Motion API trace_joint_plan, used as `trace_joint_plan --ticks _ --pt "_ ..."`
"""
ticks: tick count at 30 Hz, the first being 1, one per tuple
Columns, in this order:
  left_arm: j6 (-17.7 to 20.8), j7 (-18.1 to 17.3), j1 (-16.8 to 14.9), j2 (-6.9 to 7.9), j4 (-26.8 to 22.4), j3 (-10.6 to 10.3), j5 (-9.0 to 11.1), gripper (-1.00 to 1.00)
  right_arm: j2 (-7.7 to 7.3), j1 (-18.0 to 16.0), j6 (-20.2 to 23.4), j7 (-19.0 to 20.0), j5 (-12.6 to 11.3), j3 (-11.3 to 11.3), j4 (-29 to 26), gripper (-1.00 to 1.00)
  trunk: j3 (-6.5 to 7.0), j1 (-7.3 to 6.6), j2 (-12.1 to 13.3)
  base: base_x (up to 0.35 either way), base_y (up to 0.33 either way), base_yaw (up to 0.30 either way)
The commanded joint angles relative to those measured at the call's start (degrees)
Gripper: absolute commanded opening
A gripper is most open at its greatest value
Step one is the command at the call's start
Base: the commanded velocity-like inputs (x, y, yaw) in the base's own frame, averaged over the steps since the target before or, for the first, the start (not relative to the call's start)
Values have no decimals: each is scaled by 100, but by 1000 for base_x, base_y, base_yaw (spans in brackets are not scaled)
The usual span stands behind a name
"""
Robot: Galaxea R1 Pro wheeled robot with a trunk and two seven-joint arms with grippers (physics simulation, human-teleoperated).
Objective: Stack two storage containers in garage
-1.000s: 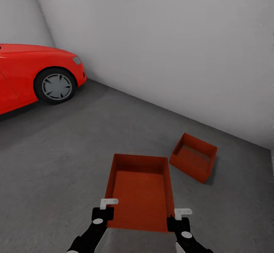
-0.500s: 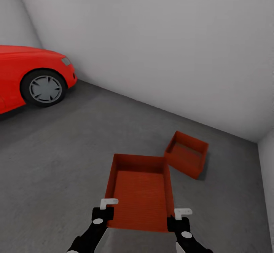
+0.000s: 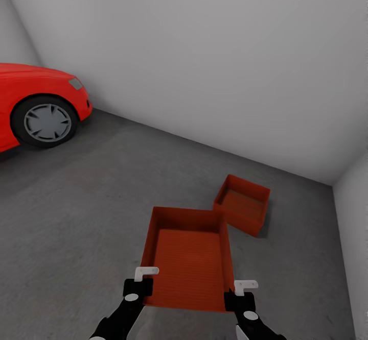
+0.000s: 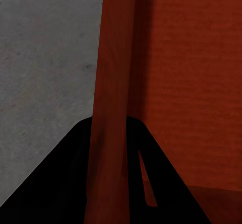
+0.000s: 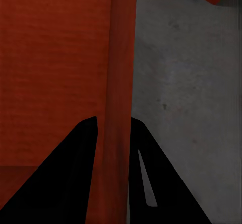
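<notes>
I carry one orange-red storage container [image 3: 188, 261] level in front of me, above the dark grey floor [image 3: 76, 217]. My left gripper [image 3: 144, 285] is shut on its left wall near the front corner, my right gripper [image 3: 236, 292] is shut on its right wall. The wrist views show each wall [image 4: 113, 108] [image 5: 120, 98] pinched between dark fingers. The second storage container [image 3: 242, 205] sits on the garage floor just beyond and right of the carried one, near the corner of the walls.
A red car [image 3: 36, 102] stands at the far left, its front wheel [image 3: 47, 121] showing. White walls [image 3: 214, 64] close the space ahead and at the right [image 3: 355, 227]. Grey floor stretches between the car and the bins.
The whole view has swung right: the car slid left, the floor container moved left and nearer the carried one, and the right wall came into view. The grip is unchanged.
</notes>
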Motion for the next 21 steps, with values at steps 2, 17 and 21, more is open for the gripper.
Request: trace_joint_plan --ticks 2,17,21 --pt "20 -200 -8 0 11 46 19 -100 -98 -2 -42 -112 16 59 505 -100 -4 0 -2 0 0 -123" --pt "20 -200 -8 0 11 46 19 -100 -100 -2 -42 -112 16 59 505 -100 -4 0 -2 0 0 -130" --pt "20 -200 -8 0 11 46 19 -100 -100 0 -42 -109 16 59 505 -100 -4 0 -2 0 0 -132"
